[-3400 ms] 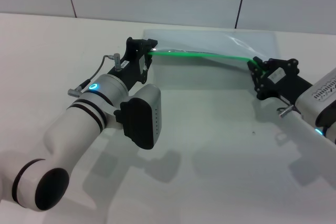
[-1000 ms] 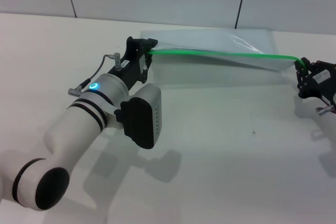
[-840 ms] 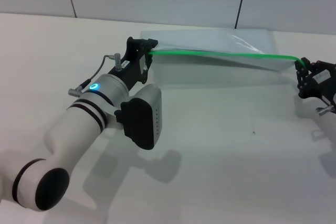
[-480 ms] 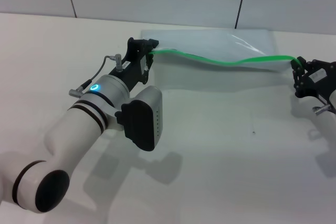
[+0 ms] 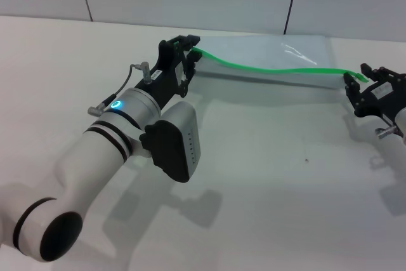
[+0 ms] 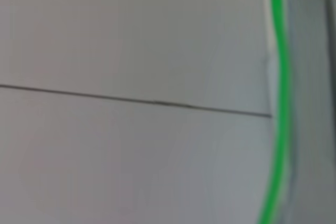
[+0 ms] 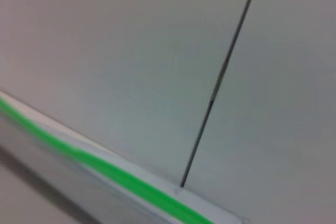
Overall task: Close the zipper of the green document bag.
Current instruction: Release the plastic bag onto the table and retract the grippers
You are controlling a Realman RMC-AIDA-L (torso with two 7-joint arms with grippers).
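The green document bag (image 5: 273, 52) lies with its near edge raised at the far middle of the white table. Its zipper (image 5: 273, 70) is a bright green strip along the near edge, sagging in a shallow wave. My left gripper (image 5: 192, 50) is at the strip's left end, barely open, with that end between its fingers. My right gripper (image 5: 358, 75) is at the strip's right end, partly open, with the green tip in the gap. The slider is too small to pick out. The left wrist view shows the zipper (image 6: 281, 103), and so does the right wrist view, as a green band (image 7: 121, 174).
The white table (image 5: 266, 176) reaches back to a wall of pale panels with a dark seam (image 5: 290, 4) behind the bag. My left arm's thick white forearm (image 5: 127, 138) lies across the near left of the table.
My right gripper pulled along the strip to its right end, then eased back left, so the taut strip went slack. Both grippers' fingers have now spread slightly, and the left gripper has shifted forward.
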